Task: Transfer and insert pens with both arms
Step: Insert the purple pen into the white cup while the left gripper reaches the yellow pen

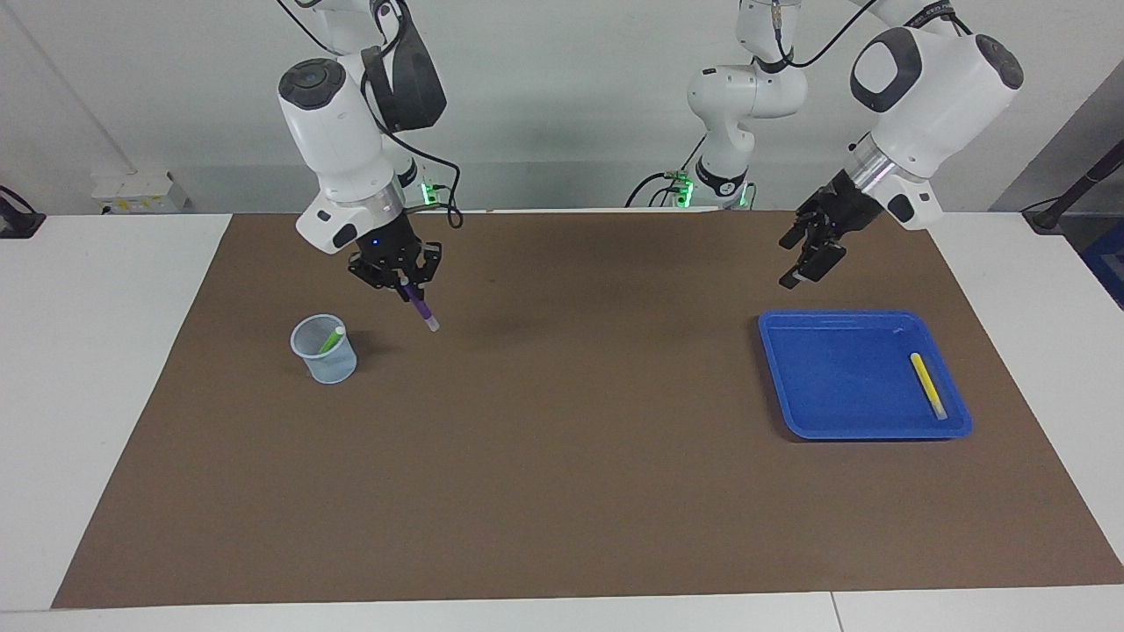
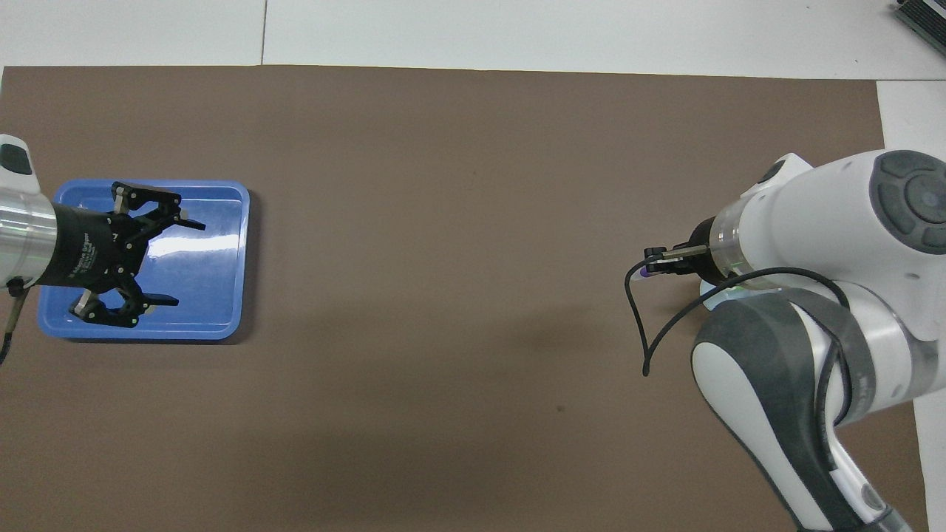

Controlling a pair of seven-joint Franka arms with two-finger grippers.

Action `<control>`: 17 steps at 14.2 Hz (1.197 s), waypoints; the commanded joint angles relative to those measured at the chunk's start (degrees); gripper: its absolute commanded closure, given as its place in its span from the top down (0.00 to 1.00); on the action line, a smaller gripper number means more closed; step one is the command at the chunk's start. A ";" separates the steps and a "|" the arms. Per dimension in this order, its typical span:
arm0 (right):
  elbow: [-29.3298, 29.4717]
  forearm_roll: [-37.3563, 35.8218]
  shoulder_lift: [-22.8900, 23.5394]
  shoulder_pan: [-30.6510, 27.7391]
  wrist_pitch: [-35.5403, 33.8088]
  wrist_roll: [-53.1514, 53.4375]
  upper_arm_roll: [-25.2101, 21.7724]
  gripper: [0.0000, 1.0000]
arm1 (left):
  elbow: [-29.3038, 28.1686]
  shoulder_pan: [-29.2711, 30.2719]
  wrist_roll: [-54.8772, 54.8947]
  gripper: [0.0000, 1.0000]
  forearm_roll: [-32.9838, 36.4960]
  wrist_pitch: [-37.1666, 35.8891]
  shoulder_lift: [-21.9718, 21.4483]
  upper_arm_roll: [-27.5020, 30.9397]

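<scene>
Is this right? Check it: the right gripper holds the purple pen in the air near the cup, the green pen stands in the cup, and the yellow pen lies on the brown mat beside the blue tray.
One detail is wrong. The facing view shows the yellow pen lying in the blue tray, not on the brown mat. The rest holds: the right gripper holds the purple pen in the air near the cup, and the green pen stands in it.

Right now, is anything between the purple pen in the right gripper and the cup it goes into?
Nothing visible. The right gripper holds the purple pen tip-down in the air beside the cup. Only bare mat lies between them. The green pen leans inside, leaving most of the mouth free.
</scene>
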 commanded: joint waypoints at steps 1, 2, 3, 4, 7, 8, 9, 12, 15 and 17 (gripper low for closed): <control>-0.38 -4.91 -1.05 -2.56 -1.27 -3.39 0.61 0.00 | -0.89 2.90 6.28 1.00 4.24 -0.79 -1.49 -0.49; -0.38 -5.63 -1.05 -3.70 -1.27 -5.23 0.61 0.00 | -0.80 3.52 6.38 1.00 4.51 -1.05 -1.49 -0.49; -0.47 -5.98 -1.13 -5.01 -1.27 -7.16 0.61 0.00 | -0.80 4.05 6.12 1.00 4.51 -1.40 -1.49 -0.49; -0.47 -6.42 -1.31 -5.98 -1.27 -8.75 0.52 0.00 | -0.80 4.14 5.60 1.00 4.51 -1.15 -1.49 -0.49; -1.61 -8.27 -2.01 -8.36 -1.01 -12.01 0.52 0.00 | -0.97 4.58 5.68 1.00 4.60 -0.35 -1.58 -0.49; -2.57 -8.88 -2.45 -8.98 -0.40 -12.54 0.61 0.00 | -1.06 4.41 5.50 1.00 4.60 0.00 -1.49 -0.58; -3.36 -9.32 -2.71 -9.76 -0.04 -13.67 0.61 0.00 | -1.07 4.41 5.42 1.00 4.60 0.00 -1.49 -0.58; -7.57 -9.33 -4.29 -11.44 4.34 -15.44 0.61 0.00 | -0.28 4.67 8.74 1.00 5.04 0.09 -1.32 -0.58; -10.04 -9.33 -5.18 -12.14 5.84 -16.58 0.52 0.00 | -0.19 4.67 18.99 1.00 8.29 -0.09 -1.32 -0.58; -12.32 -9.41 -6.14 -12.67 7.59 -16.67 0.52 0.00 | -0.19 5.11 22.54 1.00 8.55 0.26 -1.32 -0.58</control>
